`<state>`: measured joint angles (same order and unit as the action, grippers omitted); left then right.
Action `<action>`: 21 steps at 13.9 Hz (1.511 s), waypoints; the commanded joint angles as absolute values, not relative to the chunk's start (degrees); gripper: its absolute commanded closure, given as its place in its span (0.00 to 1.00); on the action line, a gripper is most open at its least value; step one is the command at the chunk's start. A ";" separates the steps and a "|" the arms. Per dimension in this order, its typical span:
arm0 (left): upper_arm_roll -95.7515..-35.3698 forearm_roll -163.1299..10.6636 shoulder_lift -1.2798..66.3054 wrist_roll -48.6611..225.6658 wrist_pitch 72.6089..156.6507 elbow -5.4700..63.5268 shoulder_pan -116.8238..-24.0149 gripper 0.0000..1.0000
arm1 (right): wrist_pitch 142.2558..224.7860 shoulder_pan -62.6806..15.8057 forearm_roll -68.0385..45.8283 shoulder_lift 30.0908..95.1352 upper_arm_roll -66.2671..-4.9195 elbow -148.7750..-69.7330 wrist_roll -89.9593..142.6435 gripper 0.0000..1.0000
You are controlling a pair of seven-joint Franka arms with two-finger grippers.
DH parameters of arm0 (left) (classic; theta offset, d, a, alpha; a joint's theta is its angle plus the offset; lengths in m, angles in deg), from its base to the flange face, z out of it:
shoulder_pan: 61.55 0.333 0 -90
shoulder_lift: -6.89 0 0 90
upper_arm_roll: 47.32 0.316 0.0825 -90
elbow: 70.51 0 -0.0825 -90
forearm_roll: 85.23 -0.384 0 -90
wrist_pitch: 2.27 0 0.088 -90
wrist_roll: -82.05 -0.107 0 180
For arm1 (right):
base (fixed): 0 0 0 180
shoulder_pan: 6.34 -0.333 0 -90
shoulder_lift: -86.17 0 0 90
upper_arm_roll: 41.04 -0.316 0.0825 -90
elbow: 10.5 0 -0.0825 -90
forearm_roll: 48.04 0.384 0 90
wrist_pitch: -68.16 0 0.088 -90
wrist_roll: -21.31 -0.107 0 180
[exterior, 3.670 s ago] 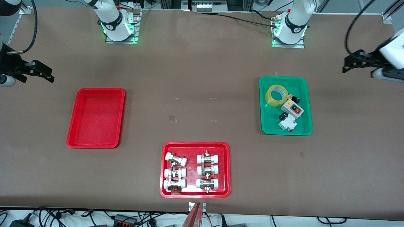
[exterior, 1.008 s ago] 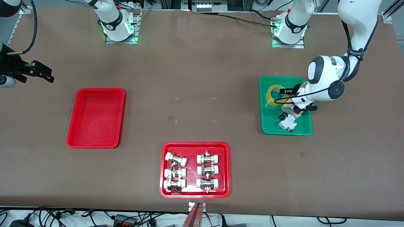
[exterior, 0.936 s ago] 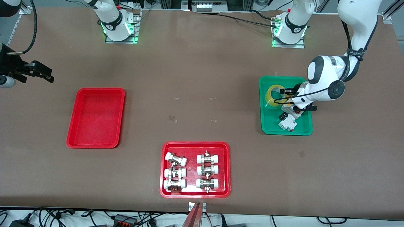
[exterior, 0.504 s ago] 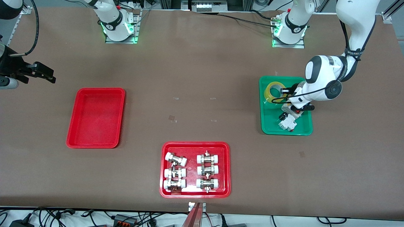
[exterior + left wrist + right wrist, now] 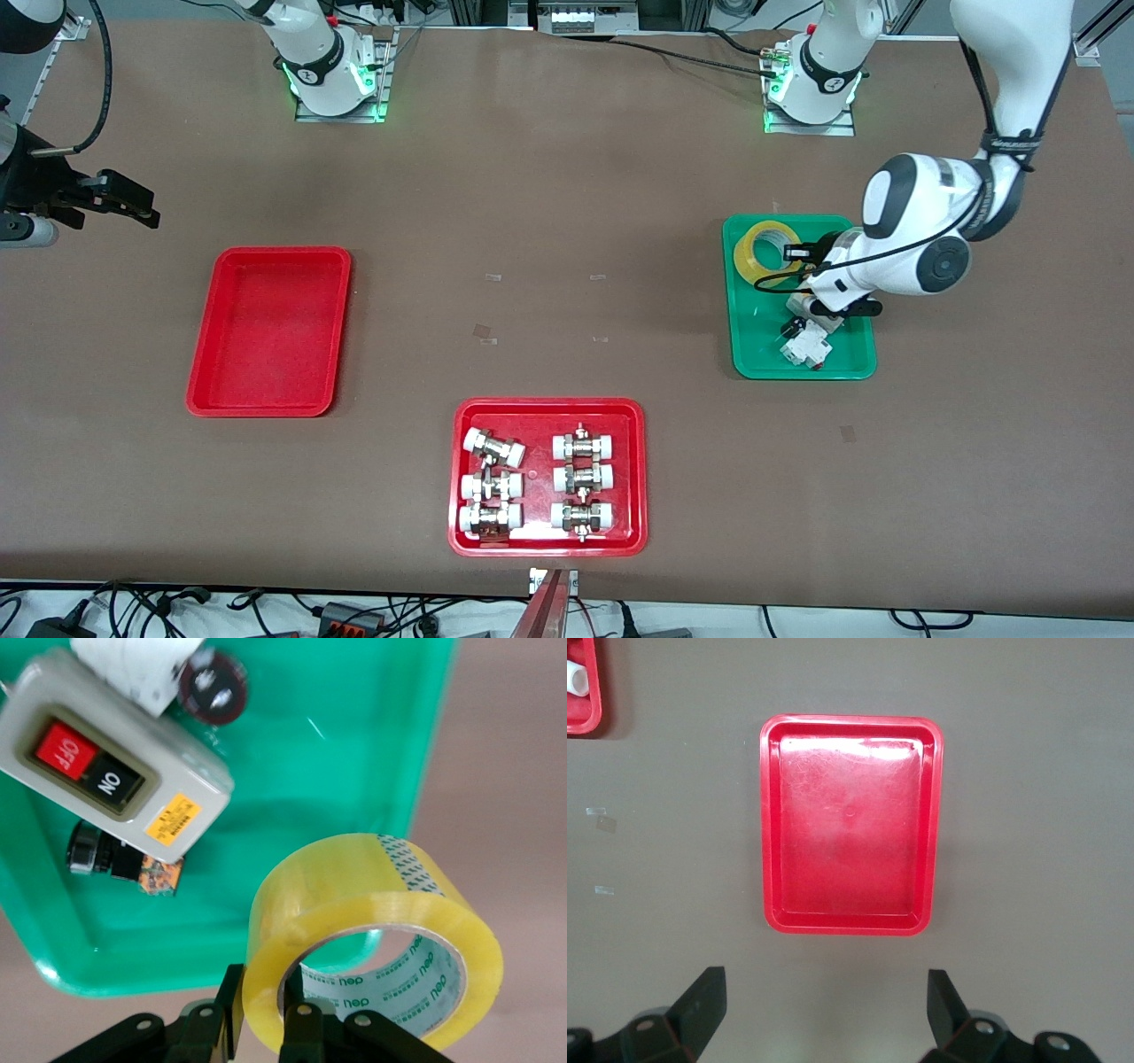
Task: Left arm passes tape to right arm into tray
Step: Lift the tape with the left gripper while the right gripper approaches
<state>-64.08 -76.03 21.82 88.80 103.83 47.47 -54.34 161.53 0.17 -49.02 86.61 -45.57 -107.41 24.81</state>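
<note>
Switch box (image 5: 111,784) beside tape (image 5: 372,939) in left hand (image 5: 266,1028).

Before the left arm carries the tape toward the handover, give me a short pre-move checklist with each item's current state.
1. Left claw shut on the tape, one finger inside the core, one outside: ok.
2. Tape lifted clear of the green tray: ok in the left wrist view, where the roll hangs over the tray's corner.
3. Nothing else picked up with the tape: ok; the switch box lies in the green tray.
4. Right claw open for receiving: ok.
5. Right claw in a handover spot: not ok; it waits above the table by the red tray.
6. Red tray has room for the tape: ok.
</note>
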 commanded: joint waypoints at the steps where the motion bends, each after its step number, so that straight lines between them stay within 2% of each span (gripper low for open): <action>1: -68.66 -74.42 21.39 94.16 95.49 39.64 -54.08 0.89 | 160.71 0.16 -48.65 85.73 -45.79 -105.68 25.88 0.00; 5: -72.97 -64.66 21.22 100.91 87.74 29.88 -54.34 0.89 | 158.61 -2.90 -48.65 81.95 -45.79 -105.51 25.88 0.00; 7: -79.11 -63.26 21.13 104.81 86.86 26.80 -53.64 0.91 | 158.86 -4.40 -48.48 80.73 -45.79 -105.33 25.88 0.00; 12: -82.64 -46.59 21.48 106.92 88.34 23.19 -54.60 0.93 | 159.04 -6.95 -42.86 75.11 -45.79 -105.15 26.67 0.00; 14: -84.05 -43.05 21.39 107.45 92.54 22.92 -54.69 0.93 | 159.22 -7.48 -35.87 73.78 -45.88 -105.15 27.89 0.00; 17: -88.27 -41.37 22.01 111.03 103.86 23.01 -55.13 0.93 | 159.39 -7.57 -22.93 72.90 -45.79 -105.07 28.60 0.00; 21: -89.77 -42.07 22.80 116.33 115.92 23.01 -58.37 0.93 | 159.75 -10.03 -10.63 71.66 -45.79 -100.86 27.82 0.00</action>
